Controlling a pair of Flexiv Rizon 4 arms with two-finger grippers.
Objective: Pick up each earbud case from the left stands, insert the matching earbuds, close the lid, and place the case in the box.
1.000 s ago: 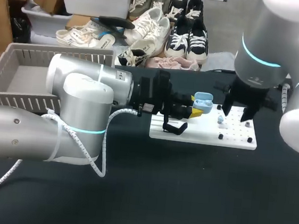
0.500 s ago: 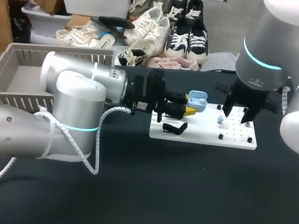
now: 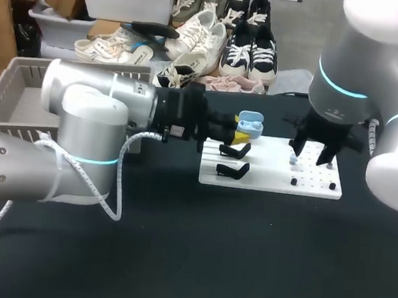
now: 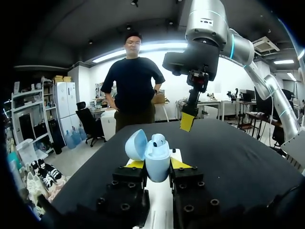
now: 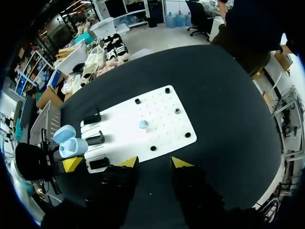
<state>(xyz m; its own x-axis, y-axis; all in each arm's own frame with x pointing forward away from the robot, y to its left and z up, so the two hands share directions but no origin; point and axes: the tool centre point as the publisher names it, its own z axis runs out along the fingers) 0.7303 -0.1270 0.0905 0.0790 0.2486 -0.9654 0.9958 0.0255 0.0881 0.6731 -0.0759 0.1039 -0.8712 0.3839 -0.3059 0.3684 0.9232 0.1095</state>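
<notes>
Earbud case (image 4: 156, 160), pale blue, sits upright between the fingers of the left gripper (image 4: 157, 164), lid swung open to one side, with what looks like a pale blue earbud seated in its body. Both yellow-tipped fingers press the case from opposite sides, so they are closed on it and stand only as far apart as the case is wide. From the head view the case (image 3: 248, 124) is held in the air at the far edge of the white board (image 3: 274, 178), just above the black stands (image 3: 234, 150).

The right gripper (image 5: 155, 163) hangs above the same board with its fingers apart and nothing between them. A loose pale blue earbud (image 5: 143, 124) lies on the board ahead of those fingers, among small black pegs (image 5: 185, 135). In the left wrist view one yellow tip of the right gripper (image 4: 187, 121) points down, ahead of and above the held case.

The board lies on the black tabletop (image 3: 245, 253). A grey slatted box (image 3: 19, 94) stands behind the left arm, well apart from both sets of fingers.
</notes>
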